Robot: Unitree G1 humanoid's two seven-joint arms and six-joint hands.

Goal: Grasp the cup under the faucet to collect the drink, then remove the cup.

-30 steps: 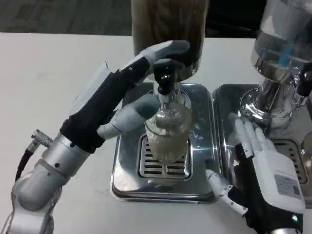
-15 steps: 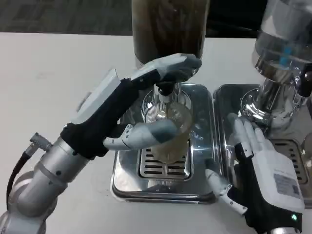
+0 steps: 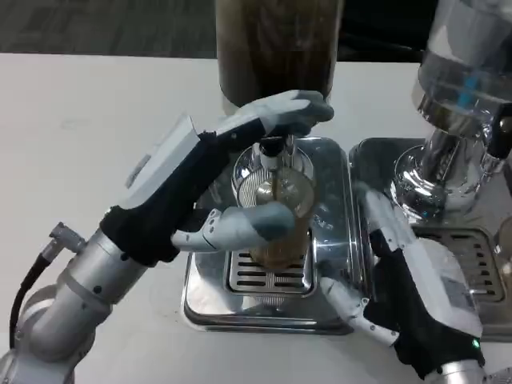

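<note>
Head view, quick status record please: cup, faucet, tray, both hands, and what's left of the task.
cup: ribbed clear cup on the drip tray, holding brownish drink
faucet: black spout directly above the cup's mouth
left hand: left hand at the faucet's handle above the cup, fingers over the handle
right hand: right hand open, holding nothing, beside the tray's right edge
other: second dispenser at right
task left: cup not yet removed

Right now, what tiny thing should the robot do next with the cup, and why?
Probably keep the left hand on the faucet's handle while the cup fills. Its fingers are over the handle, brown drink is partway up, and the cup sits over the drip tray, so lifting away seems early.
</note>
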